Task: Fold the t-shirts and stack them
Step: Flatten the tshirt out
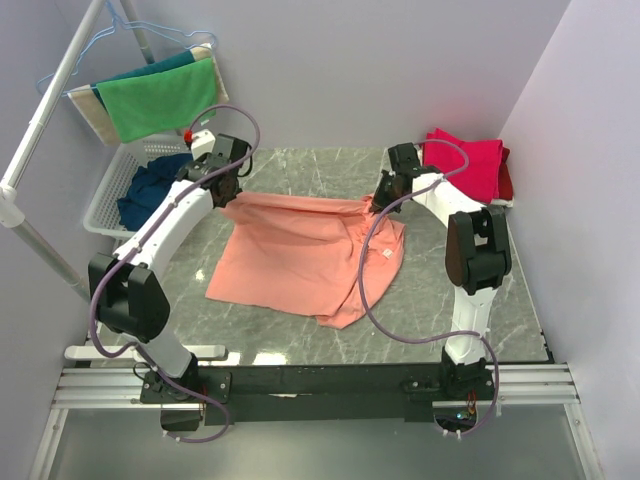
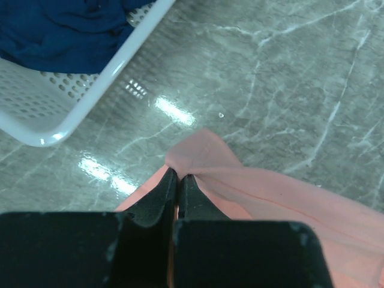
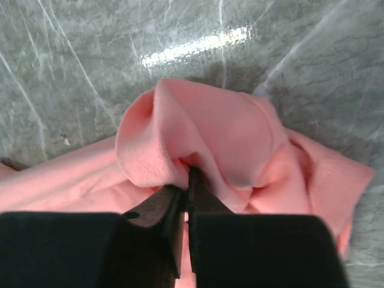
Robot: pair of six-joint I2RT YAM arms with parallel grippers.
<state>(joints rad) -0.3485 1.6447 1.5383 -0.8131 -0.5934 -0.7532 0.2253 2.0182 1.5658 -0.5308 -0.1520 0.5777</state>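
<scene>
A salmon-orange t-shirt [image 1: 295, 265] lies spread and rumpled in the middle of the marble table. My left gripper [image 1: 228, 196] is shut on its far left corner; in the left wrist view the black fingertips [image 2: 179, 175] pinch the shirt's edge [image 2: 264, 192]. My right gripper [image 1: 381, 205] is shut on a bunched fold at the far right edge; the cloth [image 3: 204, 126] bulges over the gripper's tips [image 3: 187, 174]. A folded crimson-pink and red stack of t-shirts [image 1: 468, 165] sits at the back right corner. A dark navy t-shirt [image 1: 150, 188] lies crumpled in the basket.
A white perforated basket [image 1: 103, 205] stands at the table's left edge, its rim [image 2: 102, 78] close to my left gripper. Green [image 1: 160, 95], teal and beige cloths hang on a rack behind it, with a white pole [image 1: 40, 120]. Walls close in on the back and right.
</scene>
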